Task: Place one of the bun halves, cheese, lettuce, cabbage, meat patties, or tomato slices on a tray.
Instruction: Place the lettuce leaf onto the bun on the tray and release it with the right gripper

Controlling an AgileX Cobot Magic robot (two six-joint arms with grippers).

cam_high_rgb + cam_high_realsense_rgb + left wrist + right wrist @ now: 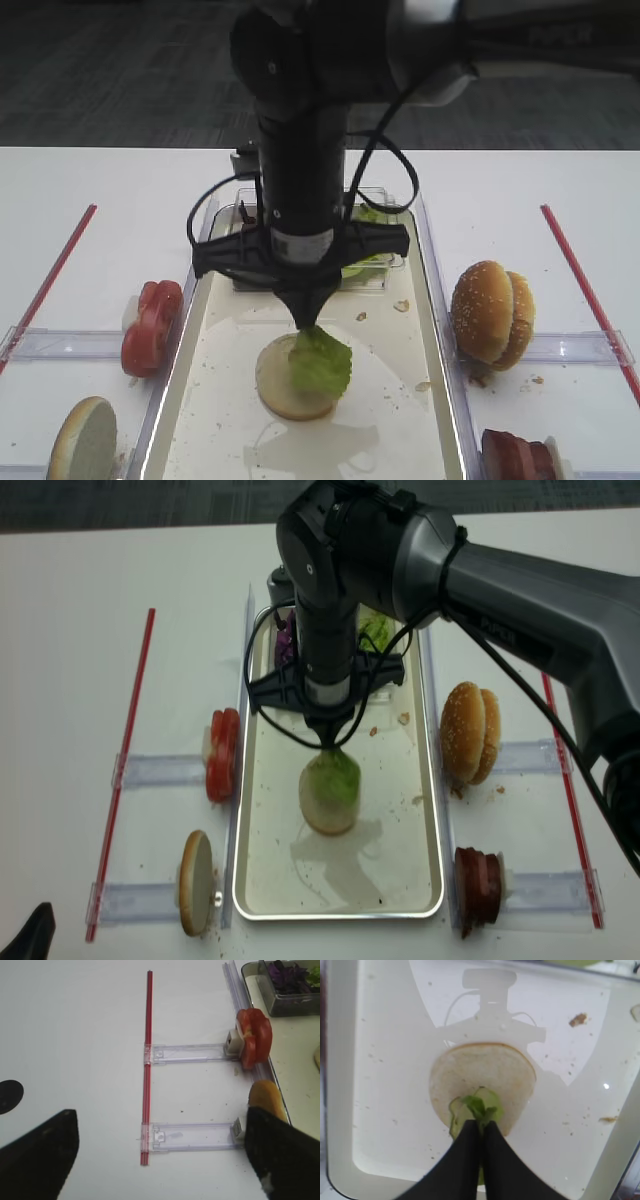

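White tabletop: our right gripper, fingers pinching the lettuce, lowers it onto 1 bun half in the tray; next, release.

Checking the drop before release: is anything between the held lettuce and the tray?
Only the flat bun half on the tray lies under the lettuce, pinched by the right tool.

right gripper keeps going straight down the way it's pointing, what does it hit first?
Likely the flat pale round bun half on the metal tray, beneath the crinkly green lettuce leaf that the right gripper holds shut; the remaining gap is unclear.
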